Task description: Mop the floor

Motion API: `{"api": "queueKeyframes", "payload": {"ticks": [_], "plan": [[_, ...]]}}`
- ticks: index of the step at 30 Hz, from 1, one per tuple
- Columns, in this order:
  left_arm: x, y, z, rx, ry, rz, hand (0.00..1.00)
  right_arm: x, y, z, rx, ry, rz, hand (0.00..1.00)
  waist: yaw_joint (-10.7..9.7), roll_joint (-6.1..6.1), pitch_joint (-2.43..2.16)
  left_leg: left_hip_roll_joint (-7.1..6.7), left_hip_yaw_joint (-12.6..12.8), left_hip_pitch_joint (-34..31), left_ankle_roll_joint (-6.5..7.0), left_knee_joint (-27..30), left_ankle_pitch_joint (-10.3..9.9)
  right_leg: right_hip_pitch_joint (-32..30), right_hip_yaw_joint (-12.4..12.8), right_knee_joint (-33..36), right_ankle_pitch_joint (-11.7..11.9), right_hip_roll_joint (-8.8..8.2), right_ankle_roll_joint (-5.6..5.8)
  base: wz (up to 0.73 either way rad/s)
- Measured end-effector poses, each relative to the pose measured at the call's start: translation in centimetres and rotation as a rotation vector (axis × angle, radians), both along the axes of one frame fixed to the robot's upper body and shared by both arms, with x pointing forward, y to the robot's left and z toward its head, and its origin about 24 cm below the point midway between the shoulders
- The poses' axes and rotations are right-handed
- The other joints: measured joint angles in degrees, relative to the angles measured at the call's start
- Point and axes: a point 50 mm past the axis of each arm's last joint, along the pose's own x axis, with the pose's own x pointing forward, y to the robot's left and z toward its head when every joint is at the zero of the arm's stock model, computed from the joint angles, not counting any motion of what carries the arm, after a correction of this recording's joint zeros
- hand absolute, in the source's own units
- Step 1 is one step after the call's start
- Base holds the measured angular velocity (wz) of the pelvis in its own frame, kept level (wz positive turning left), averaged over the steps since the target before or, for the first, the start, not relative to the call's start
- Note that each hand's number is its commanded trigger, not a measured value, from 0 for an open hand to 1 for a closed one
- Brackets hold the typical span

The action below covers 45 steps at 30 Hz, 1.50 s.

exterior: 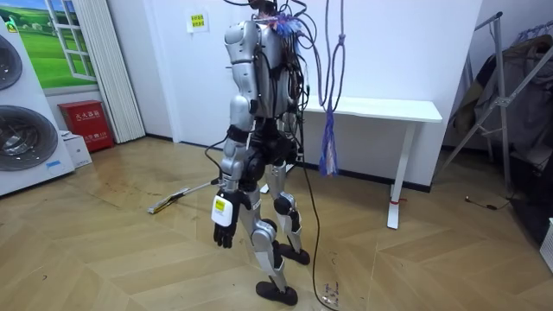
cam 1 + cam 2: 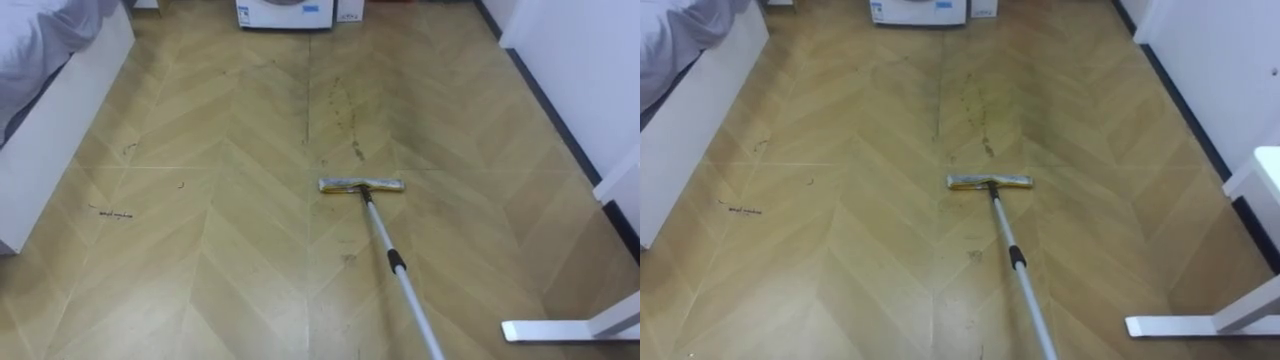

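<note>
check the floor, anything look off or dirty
Yes: a trail of dark grime marks the floor just beyond the mop head, not yet wiped. A smaller dark scuff lies to the left, near the white bed frame.

Herringbone wood floor (image 2: 230, 260). The mop head (image 2: 361, 186) lies flat on it, centre, just below a trail of dark specks (image 2: 345, 120). Small debris (image 2: 113, 212) at left. White table foot (image 2: 560, 329) rests lower right; bed base (image 2: 60, 130) along left.
</note>
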Motion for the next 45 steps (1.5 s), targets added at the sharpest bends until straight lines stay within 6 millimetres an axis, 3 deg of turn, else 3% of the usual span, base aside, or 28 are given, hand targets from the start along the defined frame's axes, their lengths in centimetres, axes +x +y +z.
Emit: {"api": "queueKeyframes", "payload": {"ticks": [5, 8, 13, 16, 21, 23, 27, 32, 36, 38, 39, 41, 42, 43, 45], "plan": [[0.0, -0.2, -0.1, 0.016, 0.003, -0.011, 0.0, 0.5, 0.0, 0.0, -0.007, -0.016, -0.016, 1.0, -0.1, 0.23, -0.14, 0.04, -0.2, -2.5, 0.0, 1.1, 0.0, -2.5, -0.1, 1.1, 0.1, -0.1, -0.11, 0.0], [0.1, -0.4, -0.1, 0.021, 0.013, -0.01, 0.0, 0.3, 0.1, 0.0, -0.013, -0.016, -0.03, 1.0, -0.1, 0.41, 0.01, 0.09, -0.2, -3.7, 0.0, 1.6, 0.0, -3.4, -0.2, 1.4, 0.1, -0.08, -0.16, 0.0], [1.6, -0.6, -0.2, 0.027, -0.019, -0.037, 0.0, 1.0, 0.3, 0.0, -0.04, -0.04, -0.025, 1.0, -0.1, 0.12, -0.16, 0.14, -0.4, -10.0, 0.0, 5.0, 0.0, -9.3, -2.5, 4.4, 0.1, -0.77, -0.28, 0.05], [2.3, -0.8, -0.2, 0.022, -0.027, -0.039, 0.0, 0.8, 0.4, -0.1, -0.049, -0.028, -0.028, 1.0, -0.1, 0.31, 0.2, 0.15, -0.6, -12.9, 0.0, 6.5, 0.0, -12.1, -4.0, 6.5, 0.0, -1.21, -0.41, 0.01], [3.0, -1.3, -0.3, 0.009, -0.035, -0.069, 0.0, 0.6, 0.5, -0.1, -0.068, -0.014, -0.037, 1.0, 0.0, 0.1, 0.28, -0.17, -1.1, -20.8, 0.1, 11.4, -0.1, -20.0, -3.8, 11.3, -0.6, -2.08, -1.16, 0.01], [3.0, -1.5, -0.4, 0.004, -0.034, -0.072, 0.0, 0.6, 0.4, -0.1, -0.081, -0.017, -0.04, 1.0, 0.0, 0.03, 0.52, -0.1, -1.2, -24.6, 0.17, 15.1, -1.4, -23.9, -3.4, 14.8, -2.2, -2.37, -1.38, 0.03], [2.5, -1.8, -0.5, -0.015, -0.025, -0.028, 0.0, 0.2, 0.5, -0.2, -0.082, -0.013, -0.099, 1.0, 0.1, 0.18, 0.5, -0.02, -1.9, -33.2, -0.04, 23.0, -3.8, -32.8, -2.6, 23.5, -4.8, -3.19, -1.94, 0.05], [2.4, -2.0, -0.6, -0.023, -0.042, 0.077, 0.0, 0.0, 0.4, -0.2, -0.08, -0.017, -0.163, 1.0, 0.5, 1.25, 0.49, 0.11, -4.1, -42.7, -0.42, 31.8, -6.1, -41.0, -4.1, 31.6, -7.0, -3.86, -2.9, 0.16], [2.3, -1.8, -0.5, -0.011, -0.051, 0.119, 0.0, -0.1, 0.4, -0.2, -0.093, -0.021, -0.208, 1.0, 1.9, 2.21, 0.51, 0.07, -6.0, -48.2, -1.38, 39.7, -7.9, -45.6, -4.6, 39.4, -10.3, -3.97, -4.77, 0.19], [2.2, -1.6, -0.5, -0.006, -0.044, 0.105, 0.0, 0.6, 0.2, -0.1, -0.101, -0.021, -0.217, 1.0, 2.4, 2.51, 0.29, 0.24, -6.8, -50.9, -1.91, 45.0, -8.1, -47.3, -3.9, 42.9, -12.6, -3.7, -5.13, 0.21], [2.0, -1.6, -0.5, 0.0, -0.034, 0.1, 0.0, 1.3, -0.1, 0.0, -0.117, -0.026, -0.216, 1.0, 3.4, 2.67, 0.18, 1.2, -6.7, -53.9, -2.55, 50.9, -6.5, -48.6, -3.5, 45.7, -13.8, -2.84, -5.98, -0.15], [1.5, -1.7, -0.5, 0.001, -0.02, 0.124, 0.0, 3.7, -0.9, 0.5, -0.142, -0.056, -0.21, 1.0, 5.4, 2.21, 0.45, 2.01, -6.7, -59.8, -2.49, 60.8, 1.2, -50.2, -1.6, 49.1, -15.1, -1.3, -7.05, -0.39], [1.1, -1.9, -0.6, -0.007, -0.012, 0.144, 0.0, 5.9, -1.7, 1.1, -0.159, -0.095, -0.205, 1.0, 6.8, 1.45, 0.79, 2.04, -6.8, -63.9, -2.3, 67.7, 8.4, -51.0, -0.4, 50.5, -15.3, -0.64, -7.35, -0.61], [0.8, -2.1, -0.6, -0.013, -0.003, 0.16, 0.0, 8.4, -2.4, 1.9, -0.171, -0.153, -0.196, 1.0, 8.3, 1.49, 0.78, 1.79, -5.9, -68.2, -2.39, 76.5, 10.6, -51.5, 0.1, 51.8, -15.8, -0.52, -7.77, -0.61], [0.9, -1.9, -0.6, -0.008, -0.01, 0.145, 0.0, 12.1, -2.7, 3.1, -0.16, -0.239, -0.163, 1.0, 9.3, 1.28, 0.99, 0.96, -4.3, -72.2, -1.88, 80.0, 9.9, -52.0, 0.3, 52.2, -15.8, -0.79, -7.78, -0.34]]}}
